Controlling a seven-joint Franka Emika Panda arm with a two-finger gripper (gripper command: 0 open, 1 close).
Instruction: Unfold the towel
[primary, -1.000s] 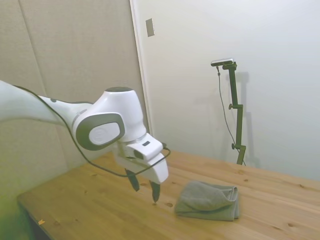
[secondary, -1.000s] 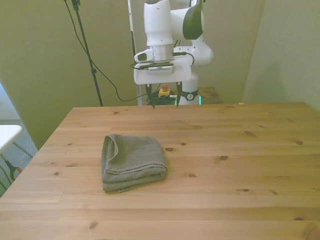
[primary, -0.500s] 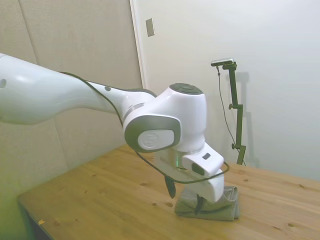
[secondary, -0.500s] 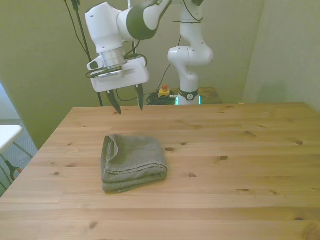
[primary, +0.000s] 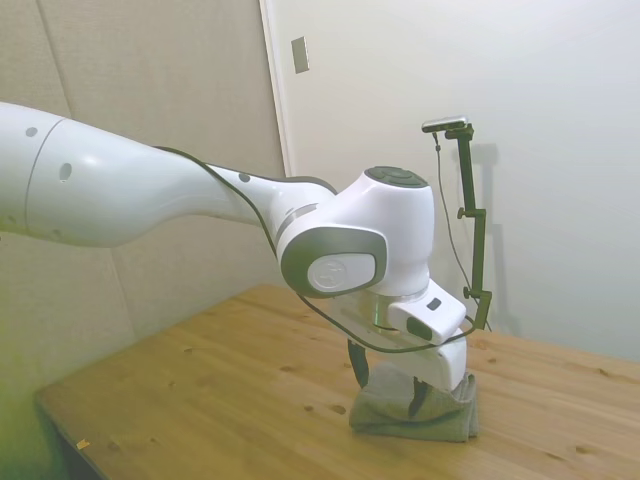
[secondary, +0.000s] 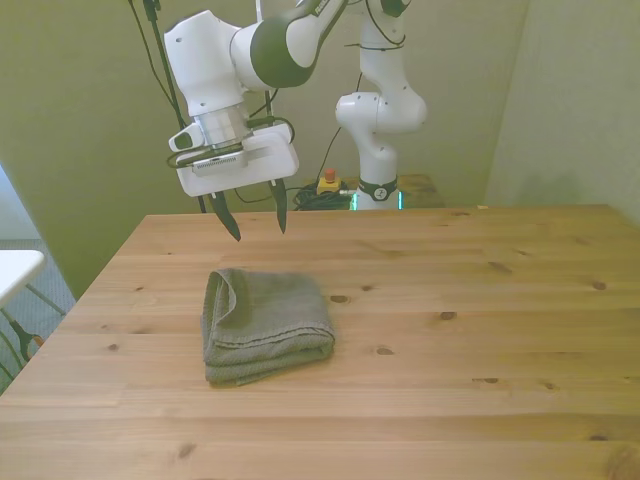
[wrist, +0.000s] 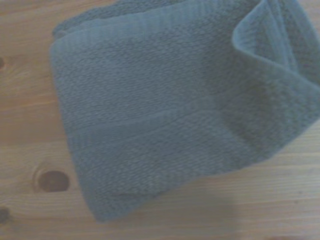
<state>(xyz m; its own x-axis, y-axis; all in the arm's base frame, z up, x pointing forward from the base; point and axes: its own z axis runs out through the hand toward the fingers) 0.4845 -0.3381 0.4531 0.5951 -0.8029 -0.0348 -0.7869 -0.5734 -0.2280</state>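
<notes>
The towel (secondary: 266, 325) lies folded on the table (secondary: 480, 300), toward the front view's left. Its thick rounded fold faces the front view's left, and stacked edges show along its near side. In the wrist view the towel (wrist: 170, 105) fills most of the frame, with one loose flap curled up at a corner.

The gripper (secondary: 252, 214) hangs above the table behind the towel's far edge, fingers spread wide with nothing between them. In the side view the gripper (primary: 390, 385) overlaps the towel (primary: 440, 415). Height above the cloth is hard to judge there; it looks clear of it, probably.

Task not started, no layer lifted.

Risks from here:
- The fabric is thick and the layers sit tight. Closing on the rounded fold or mid-stack would likely take all the layers at once, so the whole bundle lifts without opening.
- Coming down too deep could drive the fingertips into the wood. Too shallow a pinch could slip off the terry.
- Pulling a layer sideways with nothing pinning the rest could drag the towel across the table.
- The curled flap looks like the safest single-layer grab, but it is soft and may flatten or shift on contact.
</notes>
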